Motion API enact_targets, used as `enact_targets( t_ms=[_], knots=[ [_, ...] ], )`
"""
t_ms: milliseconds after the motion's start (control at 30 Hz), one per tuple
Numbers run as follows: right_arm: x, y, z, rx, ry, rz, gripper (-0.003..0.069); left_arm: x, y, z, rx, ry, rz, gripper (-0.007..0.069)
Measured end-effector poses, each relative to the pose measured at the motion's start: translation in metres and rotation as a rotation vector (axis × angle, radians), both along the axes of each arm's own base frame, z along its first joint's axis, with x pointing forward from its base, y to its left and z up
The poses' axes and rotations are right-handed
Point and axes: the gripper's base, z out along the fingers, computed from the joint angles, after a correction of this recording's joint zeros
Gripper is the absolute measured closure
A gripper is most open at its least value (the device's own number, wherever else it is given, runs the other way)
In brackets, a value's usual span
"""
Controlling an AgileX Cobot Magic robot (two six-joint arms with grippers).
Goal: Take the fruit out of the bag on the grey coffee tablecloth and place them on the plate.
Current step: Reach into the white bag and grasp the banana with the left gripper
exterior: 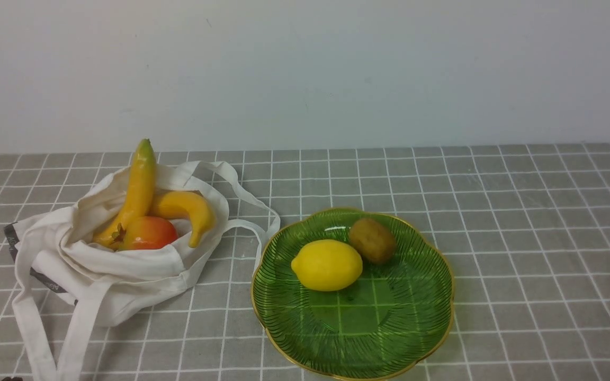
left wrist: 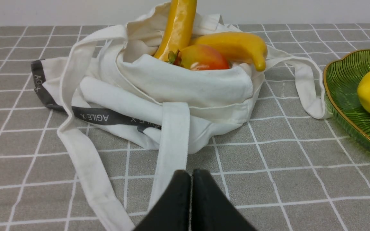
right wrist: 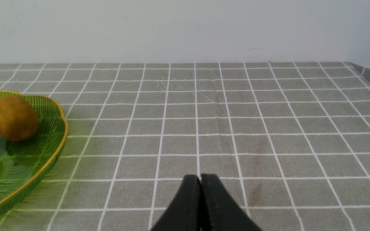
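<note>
The grey coffee tablecloth [exterior: 522, 238] covers the table up to a plain pale wall [exterior: 337, 69]. The bag [left wrist: 185, 86] sits slumped straight ahead of the left gripper [left wrist: 191, 179] with its mouth open upward. One strap [left wrist: 172, 138] runs down the cloth to just in front of the tips, between the jaws and the bag. The plate [exterior: 389, 338] lies on the right arm's side of those jaws. From the right gripper [right wrist: 200, 181] it is ahead and towards the left arm's side; straight ahead of that gripper, tablecloth runs to the wall.

In the bag's mouth a green-tipped banana [exterior: 138, 190] stands nearly upright. A second banana [exterior: 188, 209] hangs over the rim, and a red-orange apple-like fruit [exterior: 151, 233] sits between them. On the plate a lemon [exterior: 327, 264] and a smaller kiwi [exterior: 372, 241] rest just beside each other.

Both grippers hang low over the cloth and point forward. Each has its jaws pressed together, holding nothing.
</note>
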Motion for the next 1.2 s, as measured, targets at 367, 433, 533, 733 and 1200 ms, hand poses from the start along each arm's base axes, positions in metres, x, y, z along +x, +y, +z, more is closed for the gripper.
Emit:
enact_targets(
  t_ms=[367, 433, 533, 733, 1200],
  knots=[
    [0.0, 0.0, 0.0, 0.0, 0.0, 0.0, 0.0675, 0.0, 0.0, 0.0, 0.0, 0.0, 0.0, 0.0632],
    [0.0, 0.0, 0.0, 0.0, 0.0, 0.0, 0.0675, 0.0, 0.0, 0.0, 0.0, 0.0, 0.0, 0.0632],
    [0.0, 0.0, 0.0, 0.0, 0.0, 0.0, 0.0675, 0.0, -0.001, 0.0, -0.053, 0.005, 0.005, 0.0632],
    [0.0, 0.0, 0.0, 0.0, 0.0, 0.0, 0.0675, -0.002, -0.016, 0.005, -0.819, 0.106, 0.057, 0.0632],
    [0.0, 0.0, 0.0, 0.0, 0.0, 0.0, 0.0675, -0.003, -0.021, 0.037, -1.284, 0.056, 0.007, 0.0632]
  ],
)
